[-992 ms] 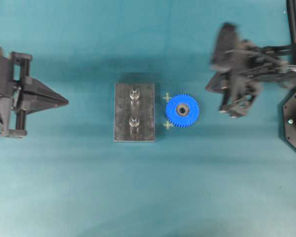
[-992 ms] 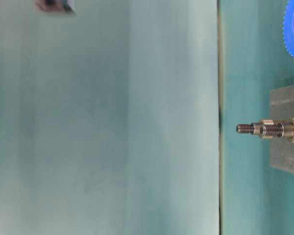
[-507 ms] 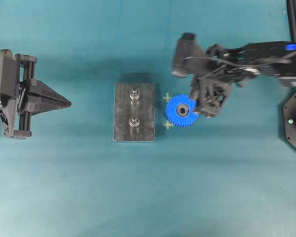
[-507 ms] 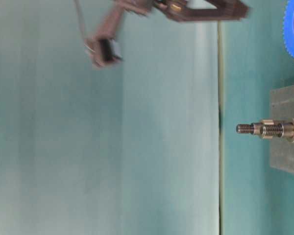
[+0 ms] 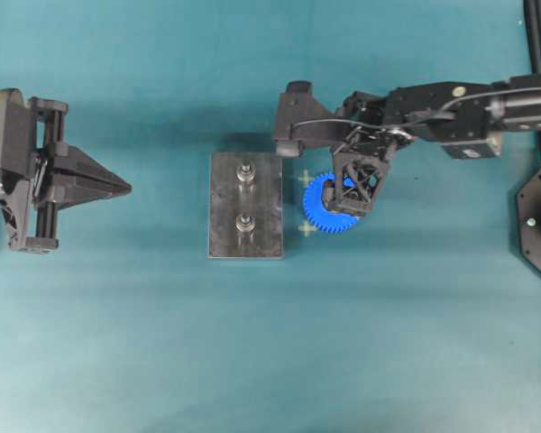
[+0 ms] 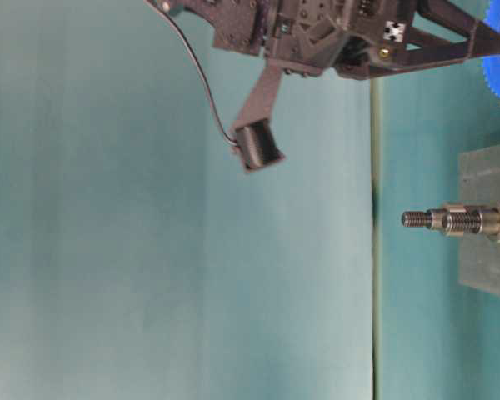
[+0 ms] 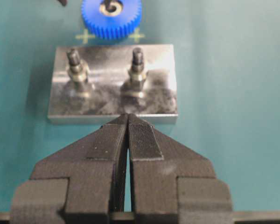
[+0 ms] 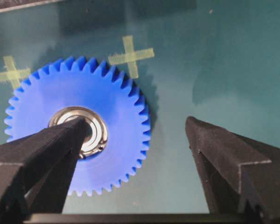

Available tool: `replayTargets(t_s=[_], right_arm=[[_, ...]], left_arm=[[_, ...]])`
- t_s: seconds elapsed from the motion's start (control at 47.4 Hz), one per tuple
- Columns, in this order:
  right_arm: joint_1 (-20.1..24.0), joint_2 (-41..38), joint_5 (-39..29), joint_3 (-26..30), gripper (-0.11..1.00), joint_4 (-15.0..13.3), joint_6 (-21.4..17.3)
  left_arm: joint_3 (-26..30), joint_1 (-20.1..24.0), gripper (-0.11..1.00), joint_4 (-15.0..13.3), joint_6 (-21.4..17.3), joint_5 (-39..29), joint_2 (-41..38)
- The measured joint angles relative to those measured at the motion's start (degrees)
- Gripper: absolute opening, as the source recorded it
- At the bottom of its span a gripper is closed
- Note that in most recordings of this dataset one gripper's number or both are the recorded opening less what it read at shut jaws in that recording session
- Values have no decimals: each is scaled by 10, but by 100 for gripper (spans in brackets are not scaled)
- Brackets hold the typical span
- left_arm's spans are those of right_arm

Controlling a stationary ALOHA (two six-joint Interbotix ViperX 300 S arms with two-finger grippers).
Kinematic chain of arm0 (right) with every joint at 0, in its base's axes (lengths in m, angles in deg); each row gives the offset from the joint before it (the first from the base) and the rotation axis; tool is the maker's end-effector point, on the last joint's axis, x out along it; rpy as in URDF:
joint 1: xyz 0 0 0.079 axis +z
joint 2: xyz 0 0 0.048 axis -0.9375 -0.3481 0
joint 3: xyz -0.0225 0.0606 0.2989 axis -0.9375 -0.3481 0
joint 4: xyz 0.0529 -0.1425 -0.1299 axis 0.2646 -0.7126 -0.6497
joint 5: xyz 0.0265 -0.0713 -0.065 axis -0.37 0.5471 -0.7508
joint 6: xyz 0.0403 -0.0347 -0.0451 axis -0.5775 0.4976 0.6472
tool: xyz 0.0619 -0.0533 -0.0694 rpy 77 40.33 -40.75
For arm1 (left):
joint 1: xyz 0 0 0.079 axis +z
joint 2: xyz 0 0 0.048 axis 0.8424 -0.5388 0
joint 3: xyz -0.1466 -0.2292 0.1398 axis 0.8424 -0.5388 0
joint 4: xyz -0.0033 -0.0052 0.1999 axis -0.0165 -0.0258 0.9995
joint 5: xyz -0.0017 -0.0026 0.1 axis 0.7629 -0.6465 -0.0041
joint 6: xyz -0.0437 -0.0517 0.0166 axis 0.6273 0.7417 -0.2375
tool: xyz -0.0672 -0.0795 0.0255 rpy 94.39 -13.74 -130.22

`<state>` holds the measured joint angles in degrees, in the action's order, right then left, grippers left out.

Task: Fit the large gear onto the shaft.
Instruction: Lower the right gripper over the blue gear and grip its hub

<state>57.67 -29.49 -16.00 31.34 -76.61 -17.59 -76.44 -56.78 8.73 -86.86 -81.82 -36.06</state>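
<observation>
Right wrist view: the right claw [image 8: 135, 158] spreads wide over the gear [image 8: 77, 128], one finger above its bearing, seemingly to grasp its rim. The left claw [image 7: 128, 122] sits closed, left of the shaft [image 7: 137, 63].

Bright blue large gear [image 8: 113, 120], silver-centred

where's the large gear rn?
In the overhead view the large gear lies flat on the mat just right of the steel plate, between two tape crosses, under the open right gripper.
</observation>
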Motion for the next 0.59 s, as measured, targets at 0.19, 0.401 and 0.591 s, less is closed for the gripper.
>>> replayTargets(t_s=[0.19, 0.401, 0.591], right_arm=[[0, -4, -12, 3, 92, 0, 0], [1, -11, -14, 3, 92, 0, 0], [2, -23, -13, 3, 92, 1, 0]], left_arm=[[-4, 0, 0, 0, 0, 0, -1], [-4, 0, 0, 0, 1, 1, -4], [-4, 0, 0, 0, 1, 1, -25]])
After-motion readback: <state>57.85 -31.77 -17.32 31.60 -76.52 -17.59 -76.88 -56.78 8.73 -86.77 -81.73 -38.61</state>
